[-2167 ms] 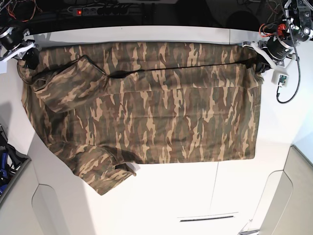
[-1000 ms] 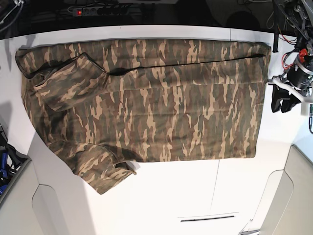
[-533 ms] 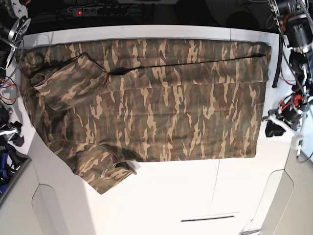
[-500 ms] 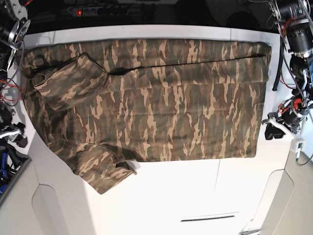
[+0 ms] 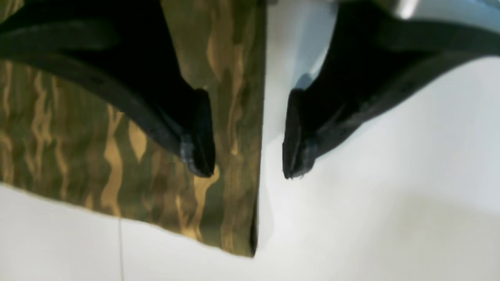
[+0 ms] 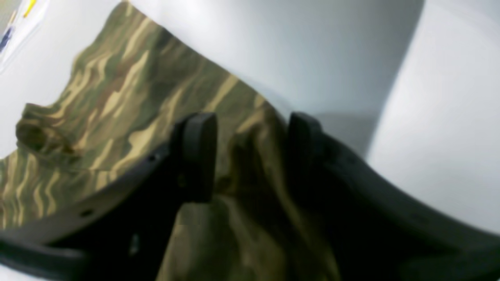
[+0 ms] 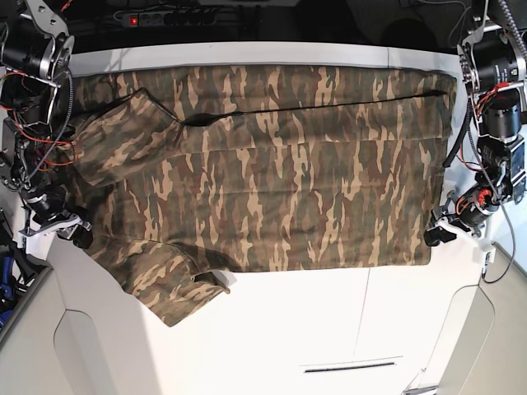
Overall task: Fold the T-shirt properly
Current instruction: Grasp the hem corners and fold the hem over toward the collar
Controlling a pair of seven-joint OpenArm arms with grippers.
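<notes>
The camouflage T-shirt point(image 7: 288, 173) lies spread flat across the white table point(image 7: 329, 321), with one sleeve point(image 7: 123, 140) folded onto the body and the other point(image 7: 169, 288) sticking out at the near left. My left gripper point(image 7: 435, 235) is at the shirt's near right corner. In the left wrist view it point(image 5: 246, 169) is open, with one finger over the cloth point(image 5: 117, 156) and one over bare table. My right gripper point(image 7: 78, 233) is at the shirt's left edge. In the right wrist view it point(image 6: 250, 148) is open with a hump of cloth point(image 6: 117, 89) between the jaws.
Red and black cables point(image 7: 37, 140) hang along the left arm. Grey panels point(image 7: 33, 346) flank the near corners. A thin slot point(image 7: 350, 366) is in the table near the front.
Both arms have come from the far corners toward the near side. The left gripper has reached the shirt's near right corner, and the right gripper its left edge by the lower sleeve.
</notes>
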